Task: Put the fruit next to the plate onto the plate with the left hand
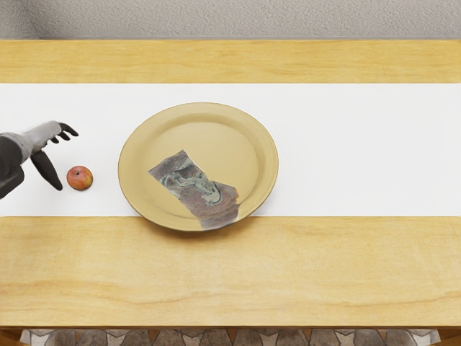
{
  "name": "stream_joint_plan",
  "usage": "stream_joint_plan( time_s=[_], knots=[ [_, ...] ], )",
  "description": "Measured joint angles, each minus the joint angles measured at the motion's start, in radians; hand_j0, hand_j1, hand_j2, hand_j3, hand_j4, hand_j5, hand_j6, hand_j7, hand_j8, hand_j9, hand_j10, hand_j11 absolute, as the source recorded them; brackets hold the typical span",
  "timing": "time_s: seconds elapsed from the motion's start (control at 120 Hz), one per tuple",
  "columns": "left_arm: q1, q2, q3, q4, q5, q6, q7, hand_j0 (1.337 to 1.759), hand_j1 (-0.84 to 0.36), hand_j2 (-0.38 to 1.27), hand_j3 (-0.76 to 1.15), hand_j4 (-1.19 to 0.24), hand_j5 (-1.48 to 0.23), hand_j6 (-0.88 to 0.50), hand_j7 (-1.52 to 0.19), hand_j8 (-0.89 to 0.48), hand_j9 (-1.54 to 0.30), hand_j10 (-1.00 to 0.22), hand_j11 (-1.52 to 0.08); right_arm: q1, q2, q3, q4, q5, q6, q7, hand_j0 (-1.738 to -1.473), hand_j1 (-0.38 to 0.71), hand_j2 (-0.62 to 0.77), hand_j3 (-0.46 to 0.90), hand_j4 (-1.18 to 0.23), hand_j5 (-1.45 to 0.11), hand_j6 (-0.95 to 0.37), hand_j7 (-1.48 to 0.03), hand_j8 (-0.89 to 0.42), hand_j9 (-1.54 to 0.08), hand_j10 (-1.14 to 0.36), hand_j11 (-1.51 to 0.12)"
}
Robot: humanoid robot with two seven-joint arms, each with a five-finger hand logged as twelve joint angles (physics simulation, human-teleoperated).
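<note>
Grey left hand (42, 143) spread, empty, seemingly just clear of the small round red fruit (80, 177). Brushing it could roll it away from the round tan plate (223, 133)

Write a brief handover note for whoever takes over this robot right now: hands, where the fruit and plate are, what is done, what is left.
Left hand: open, fingers spread, just left of the fruit, not holding it.
Right hand: not in view.
Fruit: on the white runner, left of the plate, apart from it.
Plate: carries a flat patterned piece.
Done: nothing grasped yet.
Left: grasp fruit, lift, set it on the plate.
</note>
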Motion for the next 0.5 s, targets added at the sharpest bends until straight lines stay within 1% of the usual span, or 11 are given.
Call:
stream_joint_plan(
  time_s=[0.075,0.167,0.333,0.5],
  knots=[
    [0.001,-0.028,0.018,-0.007,0.042,0.018,0.016,1.658,0.06,0.05,0.0,-0.26,-0.32,-0.26,-0.32,-0.26,-0.32,-0.25,-0.32,0.0,0.0,0.0,0.0,0.0,0.0,0.0,-1.658,-0.3,-0.01,0.0,-0.04,-0.05,-0.04,-0.05,-0.04,-0.05,-0.04,-0.05],
    [0.001,-0.068,0.035,-0.018,0.072,0.036,0.025,1.658,0.06,0.05,0.0,-0.25,-0.32,-0.26,-0.32,-0.26,-0.32,-0.25,-0.32,0.0,0.0,0.0,0.0,0.0,0.0,0.0,-1.658,-0.3,-0.01,0.0,-0.04,-0.05,-0.04,-0.05,-0.04,-0.05,-0.04,-0.05],
    [0.0,-0.121,0.071,-0.018,0.09,0.079,0.03,1.658,0.06,0.05,0.0,-0.25,-0.32,-0.26,-0.32,-0.26,-0.32,-0.25,-0.32,0.0,0.0,0.0,0.0,0.0,0.0,0.0,-1.658,-0.3,-0.01,0.0,-0.04,-0.05,-0.04,-0.05,-0.04,-0.05,-0.04,-0.05],
    [0.001,-0.155,0.109,0.011,0.093,0.123,0.031,1.658,0.05,0.05,0.0,-0.25,-0.32,-0.26,-0.32,-0.26,-0.32,-0.25,-0.32,0.0,0.0,0.0,0.0,0.0,0.0,0.0,-1.658,-0.3,-0.01,0.0,-0.04,-0.05,-0.04,-0.05,-0.04,-0.05,-0.04,-0.05]
  ],
)
